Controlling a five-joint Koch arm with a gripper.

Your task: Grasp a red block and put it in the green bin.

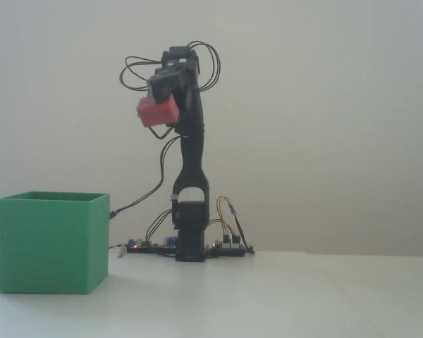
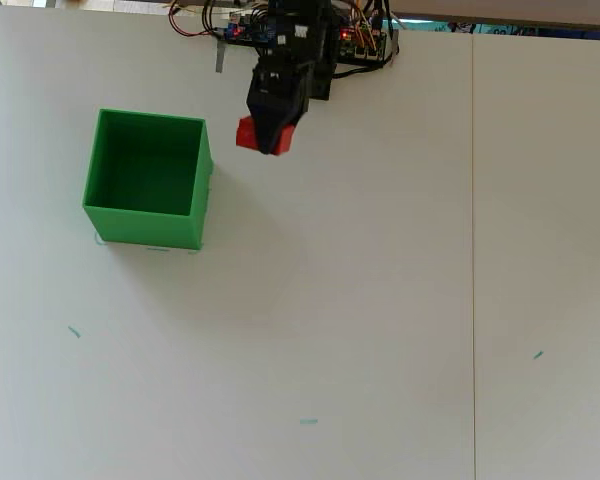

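The red block (image 1: 157, 111) (image 2: 250, 135) hangs high in the air, held by my gripper (image 1: 160, 105) (image 2: 268, 138), which is shut on it. The arm stands nearly upright over its base. The green bin (image 1: 53, 243) (image 2: 198, 190) sits on the table to the left in both views, open side up and empty as far as the overhead view shows. In the overhead view the block is just right of the bin's far right corner, well above the rim in the fixed view.
The arm's base with circuit boards and wires (image 2: 330, 35) (image 1: 190, 246) sits at the table's far edge. A seam (image 2: 472, 250) runs down the white table at the right. Small teal marks (image 2: 308, 421) dot the front of the table.
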